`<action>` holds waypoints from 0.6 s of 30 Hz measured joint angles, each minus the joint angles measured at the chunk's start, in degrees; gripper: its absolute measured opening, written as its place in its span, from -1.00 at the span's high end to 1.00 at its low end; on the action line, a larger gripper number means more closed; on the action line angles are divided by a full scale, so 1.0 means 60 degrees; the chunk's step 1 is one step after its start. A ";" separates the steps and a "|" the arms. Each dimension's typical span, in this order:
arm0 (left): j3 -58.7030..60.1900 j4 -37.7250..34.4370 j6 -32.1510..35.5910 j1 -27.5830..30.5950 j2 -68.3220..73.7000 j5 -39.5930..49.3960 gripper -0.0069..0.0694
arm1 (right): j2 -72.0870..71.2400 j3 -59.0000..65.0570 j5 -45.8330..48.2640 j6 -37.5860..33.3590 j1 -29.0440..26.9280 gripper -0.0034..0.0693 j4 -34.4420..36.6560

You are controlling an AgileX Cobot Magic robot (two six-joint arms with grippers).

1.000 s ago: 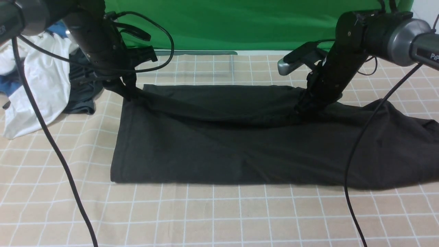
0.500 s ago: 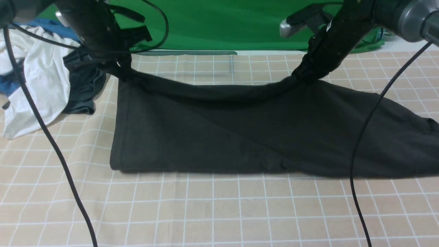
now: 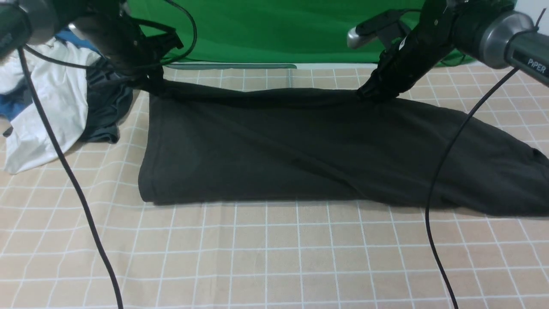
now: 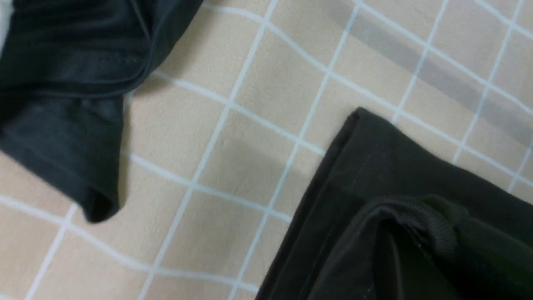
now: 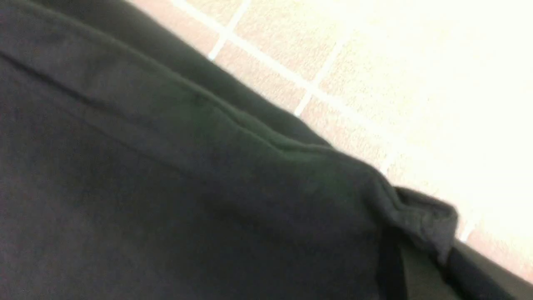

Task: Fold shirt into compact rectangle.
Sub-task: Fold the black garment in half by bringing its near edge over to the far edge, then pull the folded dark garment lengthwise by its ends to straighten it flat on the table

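The black shirt (image 3: 300, 146) lies across the middle of the checked worktop (image 3: 274, 257) as a long, low band. Its near edge rests flat on the cloth, and its right end trails off toward the worktop's right side. The left gripper (image 3: 155, 86) is clamped on the shirt's far left corner. The right gripper (image 3: 369, 92) is clamped on the same far edge, further along, and the fabric between them is drawn nearly straight and raised off the cloth.

The garment looks partly narrowed lengthwise, but it is far from a compact rectangle. The held edge is not yet laid down, the right end is loose and uneven, and the crosswise folds are all to come. A white garment (image 3: 51, 107) and a dark grey garment (image 3: 107, 111) sit in a heap at the far left, near the shirt's left edge.
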 joint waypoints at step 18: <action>-0.0434 -0.0858 0.1591 -0.0011 -0.0245 0.0491 0.05 | -0.0776 0.0000 0.0034 0.1003 -0.0020 0.12 -0.1321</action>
